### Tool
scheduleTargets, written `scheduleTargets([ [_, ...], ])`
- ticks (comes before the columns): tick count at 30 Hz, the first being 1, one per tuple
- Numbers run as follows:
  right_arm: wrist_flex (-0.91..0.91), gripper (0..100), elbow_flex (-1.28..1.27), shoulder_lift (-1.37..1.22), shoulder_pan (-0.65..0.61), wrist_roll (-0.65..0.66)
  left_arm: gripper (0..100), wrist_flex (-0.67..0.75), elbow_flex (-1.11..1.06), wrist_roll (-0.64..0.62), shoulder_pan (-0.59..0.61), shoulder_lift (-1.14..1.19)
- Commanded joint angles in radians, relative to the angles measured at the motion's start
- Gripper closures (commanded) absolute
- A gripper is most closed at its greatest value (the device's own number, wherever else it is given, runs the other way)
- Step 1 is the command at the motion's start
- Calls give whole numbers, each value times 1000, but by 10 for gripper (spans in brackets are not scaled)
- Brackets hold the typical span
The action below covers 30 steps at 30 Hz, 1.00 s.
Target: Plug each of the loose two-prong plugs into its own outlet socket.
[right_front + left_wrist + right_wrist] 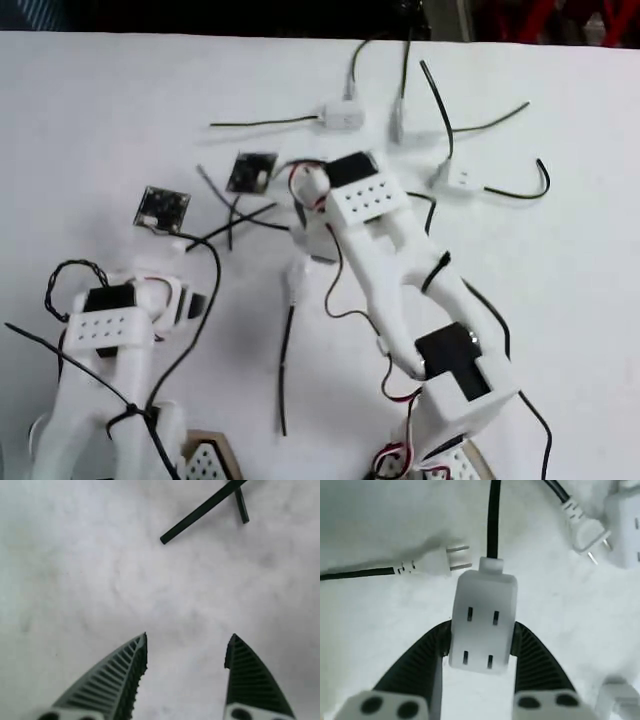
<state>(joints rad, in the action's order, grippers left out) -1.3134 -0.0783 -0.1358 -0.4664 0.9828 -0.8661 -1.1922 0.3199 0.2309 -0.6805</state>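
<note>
My right end effector (482, 630) is clamped on the outlet socket (482, 610), with a loose plug (437, 562) just beside its cord end. I'm worried the socket twists in the grip once prongs push in. Meanwhile my left end effector (189, 636) hangs spread wide over the tabletop (75, 580).

You're looking at a white table (90, 110) under even light; behind its far edge, darkness (and red struts (545, 20), top right).

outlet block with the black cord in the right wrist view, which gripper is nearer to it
Right. The right gripper clamps the outlet block between its fingers; the left gripper hangs open over bare table near a black cable end.
</note>
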Motion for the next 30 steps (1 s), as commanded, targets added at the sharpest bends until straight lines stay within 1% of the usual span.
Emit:
scheduleTargets([
  [1, 125, 977, -51, 58, 2, 97, 744, 17, 6, 2, 8, -31],
  [3, 160, 951, -66, 58, 13, 98, 744, 17, 6, 2, 8, -31],
  [4, 163, 916, -68, 58, 15, 94, 744, 17, 6, 2, 10, -31],
  [5, 160, 873, -68, 58, 24, 71, 744, 17, 6, 2, 10, -31],
  [7, 159, 788, -64, 62, 44, -15, 744, 17, 6, 2, 10, -31],
  [8, 159, 762, -64, 67, 51, -49, 744, 17, 6, 2, 10, -31],
  [10, 159, 765, -64, 76, 61, -95, 744, 17, 6, 2, 10, -31],
  [13, 156, 810, -71, 122, 68, -137, 744, 17, 6, 2, 10, -31],
  [17, 59, 833, -71, 208, 54, -232, 744, 17, 8, 2, 24, -31],
  [19, -10, 833, -71, 240, 19, -324, 744, 31, 14, 0, 64, -31],
  [22, -79, 833, -72, 252, -39, -539, 743, 57, 20, -15, 128, -31],
  [24, -76, 833, -92, 248, -76, -686, 741, 61, 20, -55, 150, -31],
  [25, -61, 833, -107, 240, -96, -740, 741, 61, 21, -64, 157, -31],
  [27, -21, 835, -135, 217, -139, -801, 741, 64, 21, -64, 165, -31],
  [30, 68, 837, -175, 170, -194, -853, 741, 74, 20, -68, 166, -31],
])
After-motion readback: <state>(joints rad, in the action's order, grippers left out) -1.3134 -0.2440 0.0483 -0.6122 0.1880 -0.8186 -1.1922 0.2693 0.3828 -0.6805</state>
